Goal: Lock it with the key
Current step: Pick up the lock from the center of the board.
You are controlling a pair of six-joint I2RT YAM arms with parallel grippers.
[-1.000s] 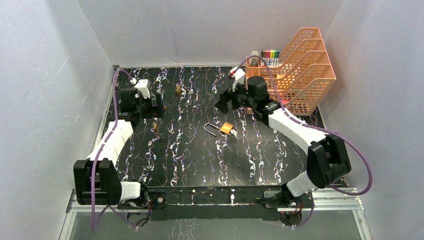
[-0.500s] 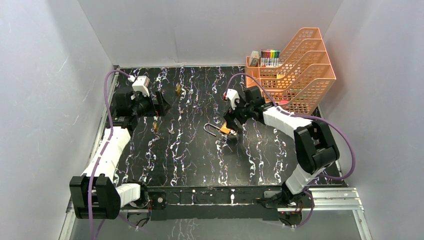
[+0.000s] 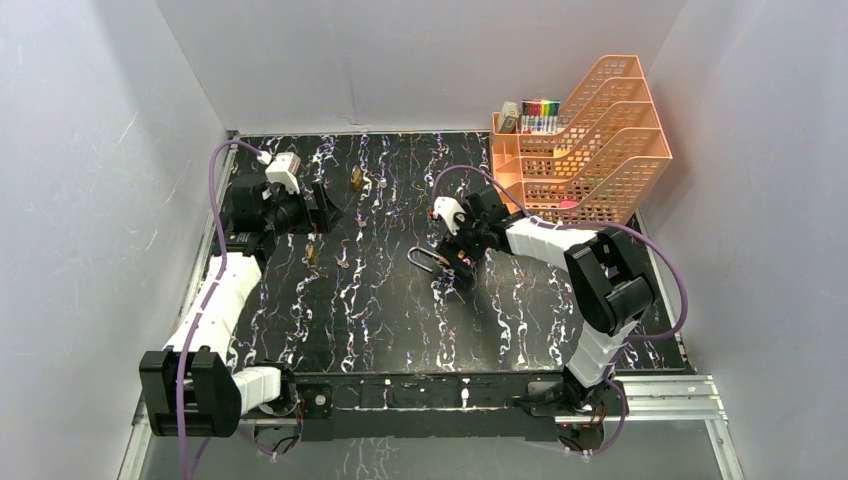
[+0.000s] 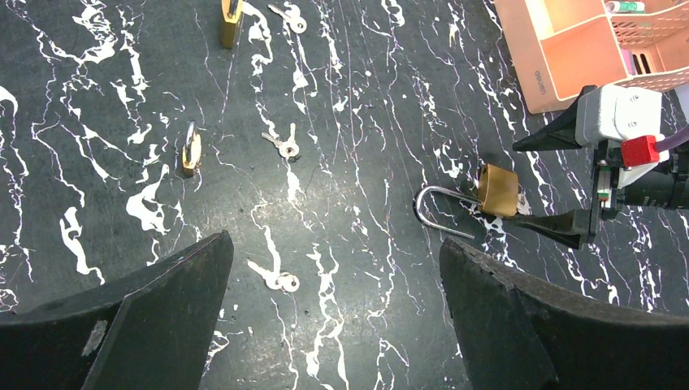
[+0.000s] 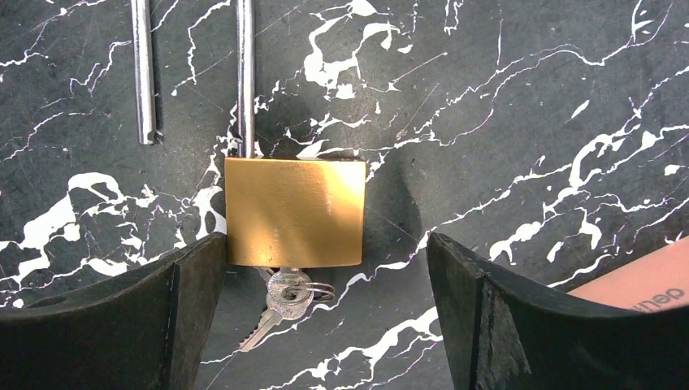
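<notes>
Black marbled tabletop (image 3: 400, 320) | brass padlock (image 5: 294, 213) mid-table, lying flat, shackle (image 5: 244, 73) sprung open, key (image 5: 284, 296) at its base | right gripper (image 5: 321, 325) wide, straddling the body, apparently to grasp it | left gripper (image 4: 333, 325) wide, hovering well apart, likely reserved for the key

Looks down on a brass padlock (image 5: 294, 212) lying flat on the black marbled table (image 5: 504, 122), between the spread fingers (image 5: 106, 325) of the right gripper (image 5: 325, 244). Shows the shackle (image 5: 244, 73) open, with a small key (image 5: 280, 302) seemingly in the keyhole
</notes>
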